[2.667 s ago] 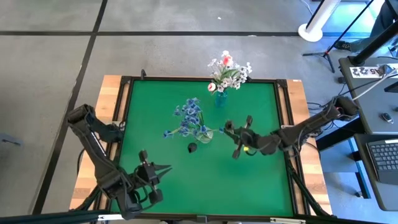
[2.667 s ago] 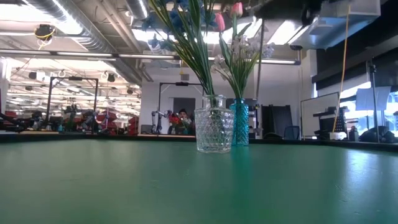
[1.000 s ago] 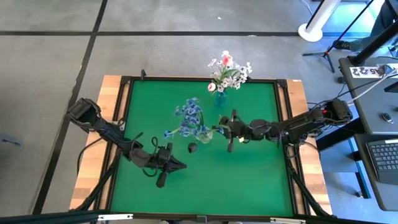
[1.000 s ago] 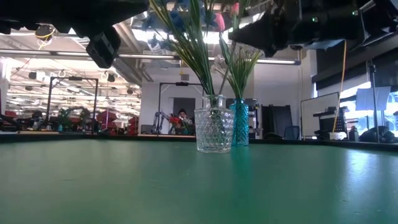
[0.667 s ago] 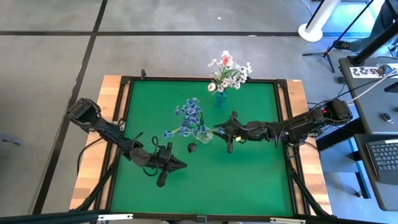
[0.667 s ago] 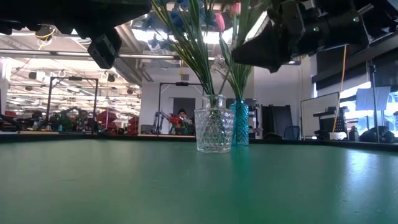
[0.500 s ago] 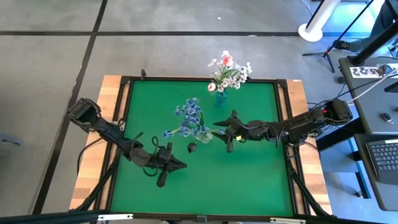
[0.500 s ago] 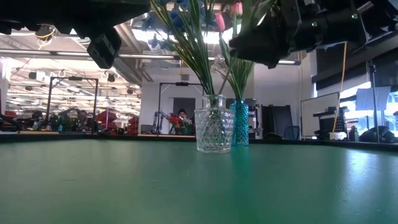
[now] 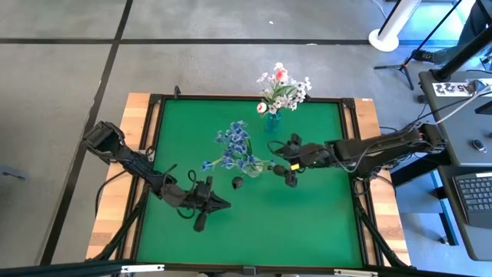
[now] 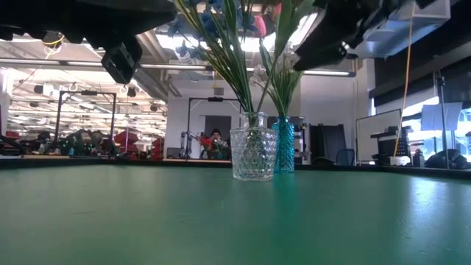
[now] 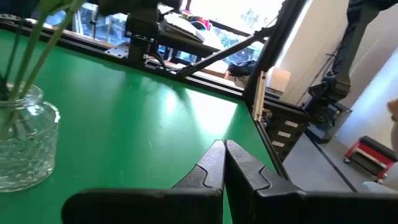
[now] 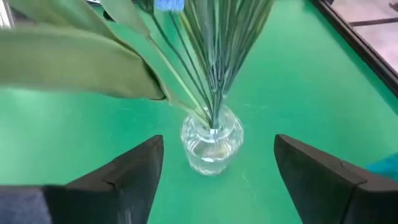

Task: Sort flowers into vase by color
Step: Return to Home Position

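A clear glass vase (image 9: 252, 164) (image 12: 211, 142) stands mid-table and holds blue flowers (image 9: 234, 141). A near-black tulip (image 9: 238, 182) leans out of it toward the near edge. Behind it a teal vase (image 9: 272, 121) (image 10: 284, 156) holds white sprays and pink tulips (image 9: 282, 87). My right gripper (image 9: 280, 162) (image 12: 217, 149) hangs open just right of the clear vase, above the table, one finger on either side of the vase's line and clear of it. My left gripper (image 9: 221, 204) (image 11: 222, 147) hovers shut near the table's front, left of centre.
A raised black frame (image 9: 350, 138) borders the green mat (image 9: 307, 223). Long green leaves (image 12: 81, 56) spread from the clear vase in front of the right gripper. A tripod and a desk with a laptop (image 9: 473, 192) stand beyond the right edge.
My right gripper has opened wide beside the clear vase. It has also sunk a little and drawn slightly back toward the table's right edge, with the arm stretching out straighter. The vases and flowers stay where they were.
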You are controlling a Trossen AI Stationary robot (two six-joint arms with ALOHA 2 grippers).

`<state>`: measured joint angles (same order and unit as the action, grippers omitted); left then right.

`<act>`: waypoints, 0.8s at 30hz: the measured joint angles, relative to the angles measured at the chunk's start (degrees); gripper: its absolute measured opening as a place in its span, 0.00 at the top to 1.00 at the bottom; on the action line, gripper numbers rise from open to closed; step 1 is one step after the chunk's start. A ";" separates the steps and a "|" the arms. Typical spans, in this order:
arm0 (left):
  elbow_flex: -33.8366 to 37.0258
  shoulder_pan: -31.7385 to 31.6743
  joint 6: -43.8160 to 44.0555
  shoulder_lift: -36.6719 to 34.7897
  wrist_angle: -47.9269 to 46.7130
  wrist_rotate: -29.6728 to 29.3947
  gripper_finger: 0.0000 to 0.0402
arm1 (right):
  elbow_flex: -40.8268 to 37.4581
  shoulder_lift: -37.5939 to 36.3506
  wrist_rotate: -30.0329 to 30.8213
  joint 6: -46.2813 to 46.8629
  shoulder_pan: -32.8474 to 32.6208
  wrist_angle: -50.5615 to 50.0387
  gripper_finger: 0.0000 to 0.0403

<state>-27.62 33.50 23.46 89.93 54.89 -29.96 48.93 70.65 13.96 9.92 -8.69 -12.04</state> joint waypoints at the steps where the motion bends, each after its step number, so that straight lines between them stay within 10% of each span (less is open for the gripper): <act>1: 0.00 0.00 -0.02 0.00 -0.02 -0.50 1.00 | 0.67 -0.68 0.05 0.30 -0.33 -1.72 0.24; 12: 0.00 1.53 -3.08 -2.85 -7.57 -1.47 1.00 | -4.76 -17.75 25.44 7.69 -16.04 -14.98 0.28; 21: 1.99 -0.08 -12.06 -29.62 -33.20 -16.57 1.00 | -33.38 -34.26 35.99 -4.70 -23.59 22.94 0.38; 24: 6.82 -2.25 -12.00 -42.02 -34.11 -11.37 1.00 | -41.86 -36.92 32.48 -10.53 -21.82 35.53 0.45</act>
<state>-20.79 31.24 11.46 47.91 20.79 -41.33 7.07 33.73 46.44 -0.61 -30.51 23.48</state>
